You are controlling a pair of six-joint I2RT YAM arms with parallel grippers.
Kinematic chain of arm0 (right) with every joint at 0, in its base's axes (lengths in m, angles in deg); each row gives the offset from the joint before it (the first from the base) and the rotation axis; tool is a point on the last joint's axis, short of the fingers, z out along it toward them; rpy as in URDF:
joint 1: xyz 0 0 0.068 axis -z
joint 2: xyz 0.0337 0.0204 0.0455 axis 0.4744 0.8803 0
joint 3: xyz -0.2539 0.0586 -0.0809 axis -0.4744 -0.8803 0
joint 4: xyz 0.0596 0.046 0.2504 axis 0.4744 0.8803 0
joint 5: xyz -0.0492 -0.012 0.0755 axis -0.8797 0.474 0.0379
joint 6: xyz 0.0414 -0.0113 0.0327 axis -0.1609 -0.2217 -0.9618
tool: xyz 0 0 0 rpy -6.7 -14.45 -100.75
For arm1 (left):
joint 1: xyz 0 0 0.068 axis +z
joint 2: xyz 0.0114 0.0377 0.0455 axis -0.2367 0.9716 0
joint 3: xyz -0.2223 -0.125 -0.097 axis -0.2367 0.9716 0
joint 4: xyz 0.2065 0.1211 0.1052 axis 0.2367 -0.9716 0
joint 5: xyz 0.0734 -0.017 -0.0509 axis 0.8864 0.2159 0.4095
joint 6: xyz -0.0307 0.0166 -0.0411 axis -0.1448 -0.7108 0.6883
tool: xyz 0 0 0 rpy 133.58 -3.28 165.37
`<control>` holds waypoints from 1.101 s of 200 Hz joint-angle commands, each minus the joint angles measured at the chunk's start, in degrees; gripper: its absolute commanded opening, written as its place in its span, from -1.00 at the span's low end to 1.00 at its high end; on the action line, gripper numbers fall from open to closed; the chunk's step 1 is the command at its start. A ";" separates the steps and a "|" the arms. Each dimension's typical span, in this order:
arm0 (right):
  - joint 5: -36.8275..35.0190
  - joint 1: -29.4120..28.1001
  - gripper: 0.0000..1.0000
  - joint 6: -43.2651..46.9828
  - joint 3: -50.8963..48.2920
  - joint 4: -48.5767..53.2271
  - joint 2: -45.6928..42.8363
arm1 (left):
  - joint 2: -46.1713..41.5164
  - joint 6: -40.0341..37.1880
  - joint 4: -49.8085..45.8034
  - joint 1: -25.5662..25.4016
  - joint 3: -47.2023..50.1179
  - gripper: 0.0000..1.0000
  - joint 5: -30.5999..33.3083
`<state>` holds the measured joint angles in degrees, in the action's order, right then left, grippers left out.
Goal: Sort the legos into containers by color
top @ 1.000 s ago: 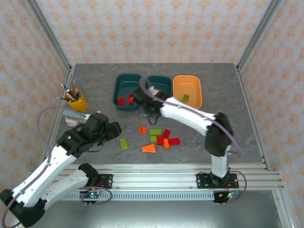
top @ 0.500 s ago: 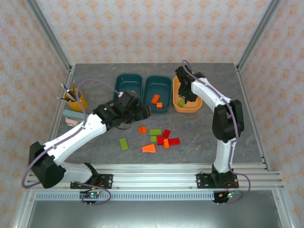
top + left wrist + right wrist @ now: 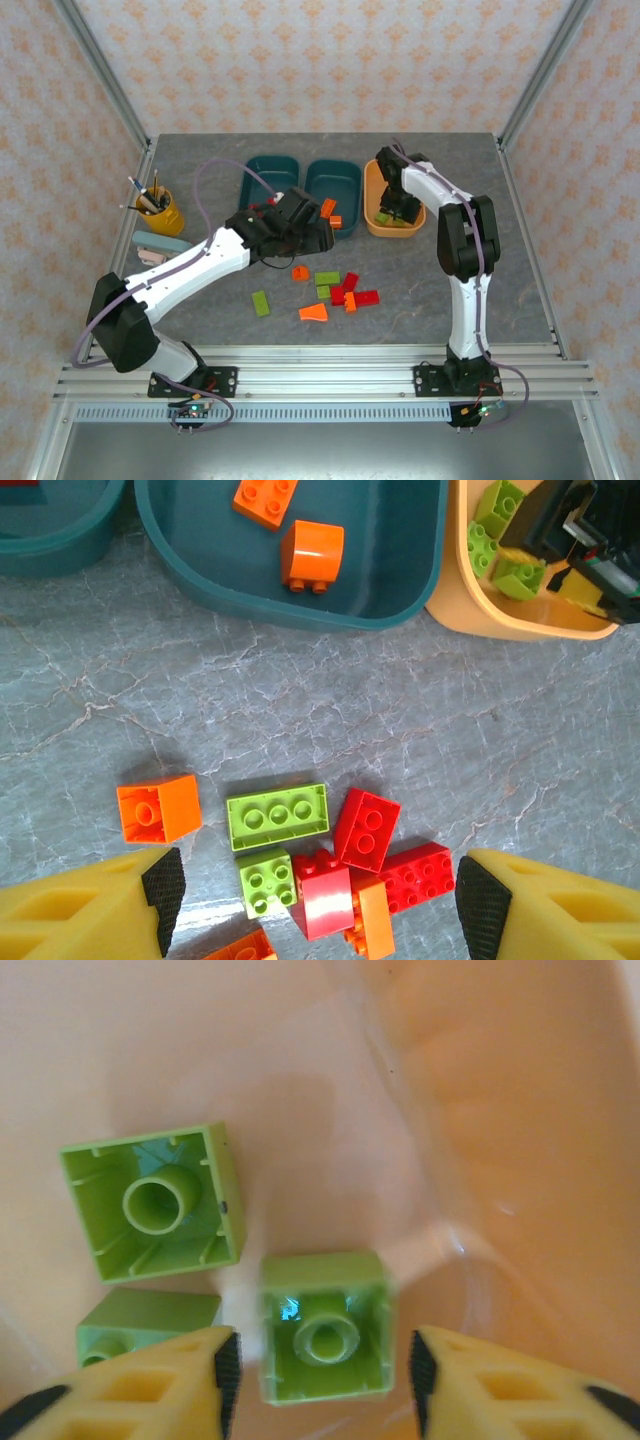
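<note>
- Legos, loose: about 9 on the middle of the tabletop, toward its near edge. A red brick (image 3: 365, 828), a long green brick (image 3: 278, 817) and a small green brick (image 3: 265, 880) lie touching or just beside each other. An orange brick (image 3: 158, 810) and the orange wedge (image 3: 314, 313) lie a little apart.
- Legos, sorted: 2 orange in the middle teal tray (image 3: 345, 178) and 3 green in the orange tray (image 3: 500, 620). Both trays stand in the row along the far edge with the left teal tray (image 3: 275, 168), whose contents the left arm mostly hides.
- Right jaws: inside the orange tray, parted around an upturned green brick (image 3: 325, 1340) with a gap on each side, gripping nothing.
- Left jaws: wide open and empty, hovering over the loose cluster.
- Risk 1: closing on the packed cluster could pinch 2 colours at once, since red, orange and green touch there.
- Risk 2: a finger brushing the green brick on the way up could flick it over the shallow rim.
- Risk 3: orange bricks go into a teal tray, not the orange one, so a mix-up is easy.
- Risk 4: both arms work near the same trays, so a careless crossing could make them collide.
</note>
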<state>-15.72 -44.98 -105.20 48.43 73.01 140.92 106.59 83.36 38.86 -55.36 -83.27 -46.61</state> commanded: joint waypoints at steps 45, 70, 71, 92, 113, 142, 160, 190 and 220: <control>-1.62 -1.22 0.16 2.48 5.43 2.96 -10.02 | -1.49 0.06 -4.46 -0.64 -1.51 0.51 1.23; -3.02 -4.48 0.18 6.47 3.34 0.52 -18.83 | -2.06 2.41 -8.67 -0.61 -1.59 0.51 3.18; -3.02 -4.48 0.18 6.47 3.34 0.52 -18.83 | -2.06 2.52 -8.83 -0.61 -1.54 0.51 3.24; -1.05 -9.04 0.22 11.07 -5.55 -5.84 -29.09 | -2.42 5.23 -10.73 -0.61 0.30 0.51 3.85; 3.22 -14.40 0.24 14.01 -17.49 -12.73 -39.23 | -1.81 5.11 -9.21 -0.61 2.22 0.51 2.13; 9.99 -20.39 0.24 11.36 -32.79 -18.09 -50.19 | 3.09 0.64 -10.35 0.14 1.60 0.51 1.25; 12.69 -23.61 0.24 8.55 -39.24 -19.65 -54.88 | 5.96 0.25 -8.60 2.47 3.64 0.53 -1.83; 16.63 -26.87 0.24 5.77 -46.92 -22.62 -61.55 | 9.30 -0.74 -3.49 6.22 4.97 0.58 -7.52; 18.08 -27.19 0.28 4.55 -51.70 -23.28 -64.88 | 16.36 -4.15 -6.75 6.74 0.44 0.57 -7.56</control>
<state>0.06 -71.93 -98.47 -1.03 53.18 78.84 119.34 82.85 33.07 -48.54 -79.23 -52.38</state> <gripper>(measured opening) 0.633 0.791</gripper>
